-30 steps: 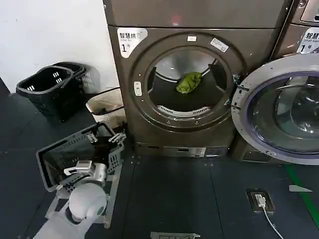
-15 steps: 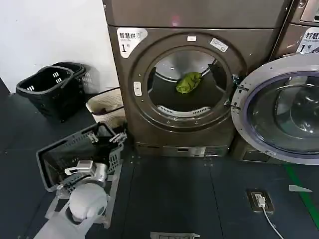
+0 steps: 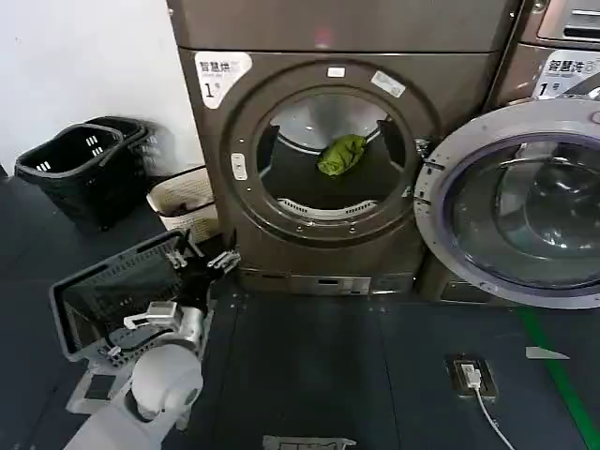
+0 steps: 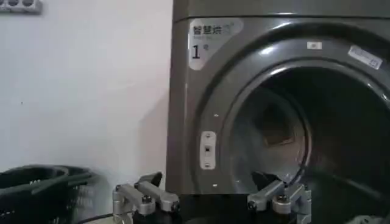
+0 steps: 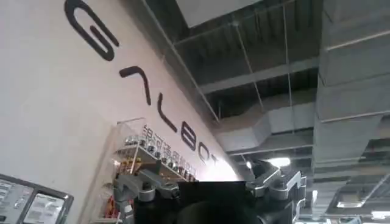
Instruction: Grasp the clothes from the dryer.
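The clothes (image 3: 341,155) are lying inside the dryer (image 3: 328,150) drum, toward its back. The left gripper (image 4: 210,201) is hanging low before the dryer's front — fingers wide apart, holding nothing. The right gripper (image 5: 210,185) is pointing at the ceiling, also spread wide.

Dryer (image 3: 328,141) top cut off by head view's upper edge; its own glass door (image 3: 525,202) runs off the right edge. Left gripper (image 4: 210,201) fingertips visible near wrist view's lower edge; drum interior there dark, clothes not discernible.

Dark floor (image 3: 328,375) bears dryer (image 3: 319,141) (bronze), black baskets (image 3: 80,169).
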You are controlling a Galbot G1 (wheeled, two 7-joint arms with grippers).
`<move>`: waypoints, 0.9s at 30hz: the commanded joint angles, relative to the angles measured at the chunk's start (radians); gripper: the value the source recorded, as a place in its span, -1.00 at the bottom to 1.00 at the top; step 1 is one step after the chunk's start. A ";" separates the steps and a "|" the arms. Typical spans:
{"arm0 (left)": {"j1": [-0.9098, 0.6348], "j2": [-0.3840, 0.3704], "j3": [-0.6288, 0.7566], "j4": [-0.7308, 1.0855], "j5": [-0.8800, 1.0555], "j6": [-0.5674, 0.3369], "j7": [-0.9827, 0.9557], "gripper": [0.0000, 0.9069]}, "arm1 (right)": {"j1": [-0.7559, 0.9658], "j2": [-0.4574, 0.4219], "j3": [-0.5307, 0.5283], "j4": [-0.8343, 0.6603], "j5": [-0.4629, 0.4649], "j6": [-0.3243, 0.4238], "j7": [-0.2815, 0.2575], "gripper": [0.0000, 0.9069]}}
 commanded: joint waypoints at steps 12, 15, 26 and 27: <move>-0.001 -0.003 -0.001 0.008 0.001 0.001 0.000 1.00 | 0.007 0.000 -0.014 0.000 -0.004 0.003 -0.004 1.00; 0.000 -0.003 -0.002 0.007 0.001 0.001 0.000 1.00 | 0.007 0.000 -0.014 -0.001 -0.004 0.004 -0.005 1.00; 0.000 -0.003 -0.002 0.005 0.001 0.003 0.000 1.00 | 0.007 0.002 -0.014 0.001 -0.003 0.006 -0.007 1.00; 0.000 -0.004 -0.002 0.005 0.001 0.003 0.000 1.00 | 0.006 0.002 -0.013 0.002 -0.002 0.006 -0.007 1.00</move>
